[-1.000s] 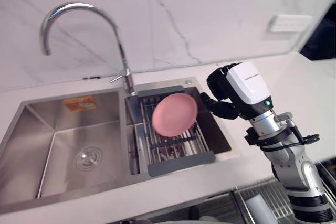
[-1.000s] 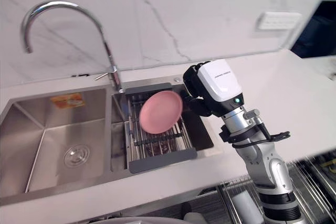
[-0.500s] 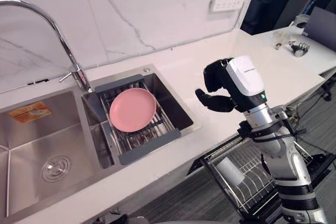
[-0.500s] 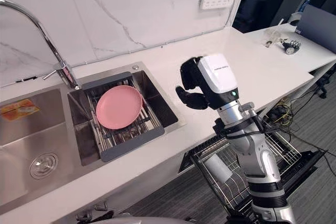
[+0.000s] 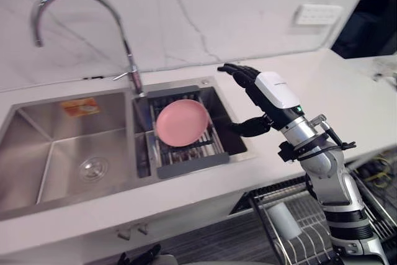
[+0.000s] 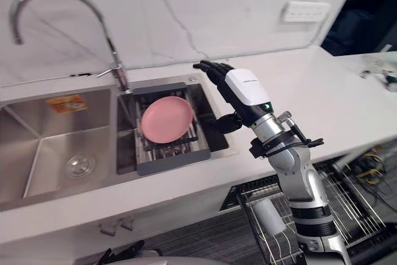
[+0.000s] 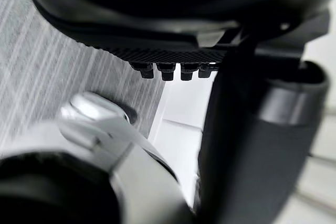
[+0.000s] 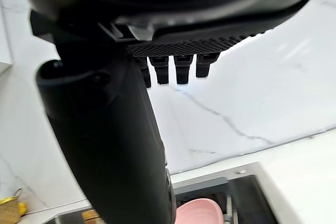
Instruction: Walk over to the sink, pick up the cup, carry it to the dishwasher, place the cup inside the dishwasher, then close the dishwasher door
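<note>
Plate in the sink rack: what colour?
The plate is plain pink, no pattern. It shows best in the left eye view.

pink plate (image 5: 182,122), white wall (image 5: 205,10), perhaps marble-veined

brushed steel sink (image 5: 62,147), glossy chrome tap (image 5: 80,4), smooth matt pink plate (image 5: 182,122), polished veined marble wall (image 5: 217,10).

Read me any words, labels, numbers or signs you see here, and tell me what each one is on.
Sticker on the back wall of the left sink basin: orange and yellow, print too small to read.
White cover on the back of the right hand: faint dark print, too small to read.
No other text is legible.
</note>
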Robot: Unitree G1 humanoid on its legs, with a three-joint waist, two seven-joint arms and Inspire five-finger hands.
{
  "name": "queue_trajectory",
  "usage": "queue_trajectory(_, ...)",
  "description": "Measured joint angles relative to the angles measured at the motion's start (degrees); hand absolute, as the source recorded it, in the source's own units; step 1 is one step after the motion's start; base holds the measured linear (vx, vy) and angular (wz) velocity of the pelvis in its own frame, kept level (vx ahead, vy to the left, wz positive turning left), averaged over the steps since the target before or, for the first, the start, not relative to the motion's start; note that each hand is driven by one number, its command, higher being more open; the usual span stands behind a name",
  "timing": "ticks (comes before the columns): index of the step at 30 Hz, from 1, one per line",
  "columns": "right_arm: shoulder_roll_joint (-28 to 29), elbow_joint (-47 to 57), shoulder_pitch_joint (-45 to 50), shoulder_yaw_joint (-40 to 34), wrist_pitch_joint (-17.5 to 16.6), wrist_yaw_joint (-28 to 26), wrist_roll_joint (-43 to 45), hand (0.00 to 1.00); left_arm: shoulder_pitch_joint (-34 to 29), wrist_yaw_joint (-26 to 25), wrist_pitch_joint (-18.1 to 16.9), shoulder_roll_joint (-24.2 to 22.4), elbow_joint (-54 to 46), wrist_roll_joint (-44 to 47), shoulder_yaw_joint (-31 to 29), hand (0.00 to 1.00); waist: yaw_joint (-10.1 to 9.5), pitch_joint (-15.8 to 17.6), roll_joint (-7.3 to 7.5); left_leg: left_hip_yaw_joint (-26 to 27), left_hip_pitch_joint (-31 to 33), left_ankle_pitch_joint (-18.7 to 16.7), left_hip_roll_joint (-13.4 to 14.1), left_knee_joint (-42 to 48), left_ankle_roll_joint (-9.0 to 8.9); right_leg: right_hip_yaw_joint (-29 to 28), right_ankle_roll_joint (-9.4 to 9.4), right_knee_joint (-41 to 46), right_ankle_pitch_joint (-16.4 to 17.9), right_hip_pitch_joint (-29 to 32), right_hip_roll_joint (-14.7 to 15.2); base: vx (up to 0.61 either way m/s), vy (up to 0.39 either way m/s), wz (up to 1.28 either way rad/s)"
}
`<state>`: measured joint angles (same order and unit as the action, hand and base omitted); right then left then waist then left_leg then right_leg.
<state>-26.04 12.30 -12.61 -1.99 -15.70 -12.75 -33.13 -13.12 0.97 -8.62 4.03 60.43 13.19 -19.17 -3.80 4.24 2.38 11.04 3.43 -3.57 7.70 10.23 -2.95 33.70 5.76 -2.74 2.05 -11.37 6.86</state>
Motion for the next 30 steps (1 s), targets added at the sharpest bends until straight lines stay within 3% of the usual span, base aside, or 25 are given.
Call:
queue_trajectory(2, -0.88, 0.02, 0.48, -2.68, 0.30, 0.10, 0.05, 1.00, 0.35, 0.63, 0.04, -0.29, -0.25, -2.19, -0.94, 1.00, -0.26, 0.57, 0.57, 0.52, -0.50, -0.61, -1.82, 0.09, -0.20, 2.57, 1.76, 5.46, 3.12, 0.40, 3.91, 0.07, 0.189, 0.66)
queue_trajectory(4, -0.74, 0.15, 0.63, -2.91, 0.03, 0.52, 0.33, 1.00, 0.24, 0.64, 0.11, 0.04, -0.34, -3.59, -0.97, 1.00, -0.08, 0.78, 0.86, 0.47, -1.53, -1.51, -3.72, -0.38, 0.44, 2.43, 1.91, 12.98, 6.21, 2.26, 8.06, 0.11, 0.237, 0.21)
queue_trajectory(5, -0.66, 0.43, 1.89, -2.89, -0.73, 0.88, 0.30, 1.00, 0.26, 0.39, 0.36, 0.20, -0.28, -4.98, -0.70, 1.00, 0.07, 0.95, 0.95, 0.38, -2.25, -1.72, -4.59, -1.48, 0.91, 1.18, -0.61, 21.39, 6.95, 5.58, 10.97, 0.13, 0.266, 0.08)
queue_trajectory(6, -0.35, 0.59, 2.73, -2.38, -1.00, 0.90, 0.26, 1.00, -0.20, 0.18, 0.38, 0.78, -0.90, -6.50, 0.43, 1.00, 0.55, 1.08, 0.41, 0.19, -3.50, -1.79, -4.71, -2.65, 1.55, -4.39, -5.59, 31.86, 5.67, 10.63, 13.06, 0.11, 0.204, 0.06)
queue_trajectory(7, 0.05, 0.59, 3.09, -2.22, -1.15, 0.90, 0.26, 1.00, -0.57, 0.11, 0.41, 1.35, -1.62, -6.50, 1.30, 1.00, 0.97, 1.60, 0.54, -0.23, -4.46, -1.84, -4.69, -3.12, 1.94, -7.65, -6.63, 36.30, 5.13, 13.25, 13.45, 0.15, 0.169, 0.34)
queue_trajectory(8, 1.27, 0.65, 5.07, -2.23, -1.72, 1.02, 0.26, 1.00, -0.64, -0.35, 0.78, 3.33, -2.10, -6.72, 3.32, 1.00, 2.52, 2.09, 1.05, -2.13, -6.06, -1.92, -4.34, -4.43, 2.20, -13.30, -4.47, 38.34, 7.24, 15.34, 11.48, 0.16, 0.076, 0.49)
queue_trajectory(9, 1.50, 0.65, 5.65, -2.22, -1.91, 1.03, 0.25, 1.00, -0.61, -0.66, 1.02, 4.00, -2.04, -6.98, 3.83, 1.00, 3.07, 1.98, 1.26, -2.94, -6.55, -1.82, -4.01, -4.78, 2.49, -14.53, -4.06, 36.57, 7.97, 15.41, 10.13, 0.22, 0.042, 0.62)
queue_trajectory(11, 1.37, 2.02, 6.42, -2.24, -2.10, 1.37, 0.29, 1.00, 0.81, -0.90, 1.86, 5.03, -2.09, -7.48, 4.48, 1.00, 3.44, 1.78, 1.43, -4.32, -7.31, -1.29, -3.28, -5.67, 2.19, -17.18, -3.61, 25.80, 8.22, 15.87, 6.45, 0.28, -0.034, 0.47)
queue_trajectory(12, 1.37, 3.08, 6.37, -2.24, -2.38, 1.65, 0.34, 1.00, 1.99, -0.99, 2.63, 5.18, -2.07, -7.60, 4.86, 1.00, 3.49, 1.76, 1.47, -5.25, -7.09, -1.26, -3.28, -5.77, 2.12, -18.57, -2.52, 20.63, 7.29, 17.21, 5.13, 0.24, -0.070, 0.34)
queue_trajectory(13, 1.28, 6.30, 7.20, -4.48, 2.11, 3.76, 2.04, 1.00, 0.79, -0.83, 4.48, 5.55, -1.81, -7.61, 8.25, 1.00, 3.30, 1.63, -0.30, -6.59, -9.46, -5.02, -0.76, -4.02, -2.05, -21.57, -1.75, 0.86, -7.04, 9.06, -1.81, 0.13, -0.060, 0.17)
queue_trajectory(19, 1.43, 6.30, 7.28, -4.49, 2.11, 3.75, 2.53, 1.00, 0.82, -0.84, 4.48, 5.54, -1.81, -7.62, 8.26, 1.00, 3.35, 1.69, -0.22, -6.57, -9.46, -5.02, -0.76, -4.01, -2.05, -21.64, -1.74, 0.86, -7.12, 9.04, -1.80, -0.01, 0.000, 0.00)
queue_trajectory(23, 2.15, 6.32, 9.15, -5.29, 2.09, 3.00, 7.38, 1.00, 0.49, -0.71, 4.15, 5.54, -1.80, -7.63, 8.23, 1.00, 3.35, 1.82, 0.02, -6.62, -9.54, -5.00, -0.77, -4.02, -2.03, -21.33, -1.74, 0.77, -7.12, 8.77, -1.76, 0.00, 0.000, 0.03)
queue_trajectory(26, 3.25, 7.39, 12.36, -8.85, 2.15, -1.29, 9.58, 1.00, 0.02, -0.63, 2.78, 5.53, -1.68, -7.70, 8.08, 1.00, 3.32, 2.10, 0.50, -7.04, -9.91, -5.00, -0.77, -4.36, -2.03, -20.81, -1.73, 0.31, -7.12, 7.99, -1.72, 0.00, 0.001, 0.09)
queue_trajectory(30, 3.15, 13.60, 19.20, -12.80, 2.13, -10.93, 10.03, 1.00, -1.58, -0.33, 0.60, 4.91, -1.42, -8.82, 7.04, 1.00, 4.32, 2.14, 0.77, -7.09, -10.49, -4.65, -0.75, -5.63, -2.06, -20.42, -1.66, -0.46, -7.13, 7.42, -1.49, 0.01, 0.009, 0.03)
